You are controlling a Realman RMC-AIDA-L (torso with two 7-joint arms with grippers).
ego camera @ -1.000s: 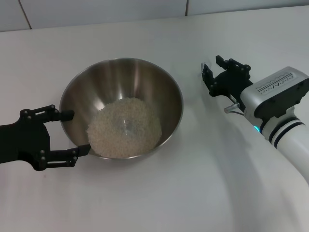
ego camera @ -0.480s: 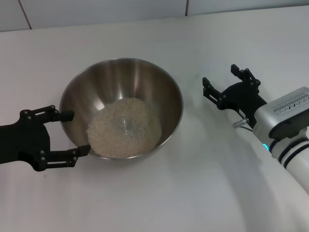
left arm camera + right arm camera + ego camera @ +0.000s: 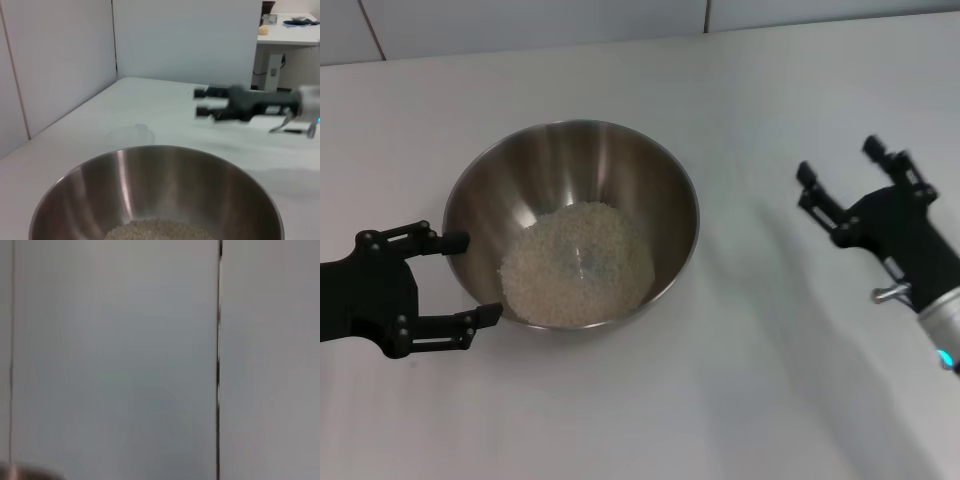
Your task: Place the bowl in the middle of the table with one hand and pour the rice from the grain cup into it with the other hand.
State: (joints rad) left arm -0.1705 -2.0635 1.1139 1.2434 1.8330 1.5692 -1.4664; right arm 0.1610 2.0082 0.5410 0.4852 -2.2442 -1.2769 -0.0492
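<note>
Now bowl [image 3: 572, 222] sits mid-table [image 3: 650, 400], rice [image 3: 578, 265] heaped inside. Left gripper [image 3: 470, 278] at bowl's left rim, fingers spread, released. Right gripper [image 3: 840, 178] well right of bowl, fingers parted, grasping nothing.

Left wrist view: bowl [image 3: 150, 195] cut off by the picture's edge; only the far rim and a strip of rice [image 3: 157, 231] show. Right pincer [image 3: 202, 102] appears far off and motion-blurred; finger detail unreadable. Items on a distant desk [image 3: 287, 35] too small to identify.

Head view: left arm runs out of the picture behind the left pincer [image 3: 470, 278]; right arm cropped at the wrist.

Right wrist view: only blurred pale panels; a dark smudge [image 3: 30, 474] at one corner cannot be identified.
</note>
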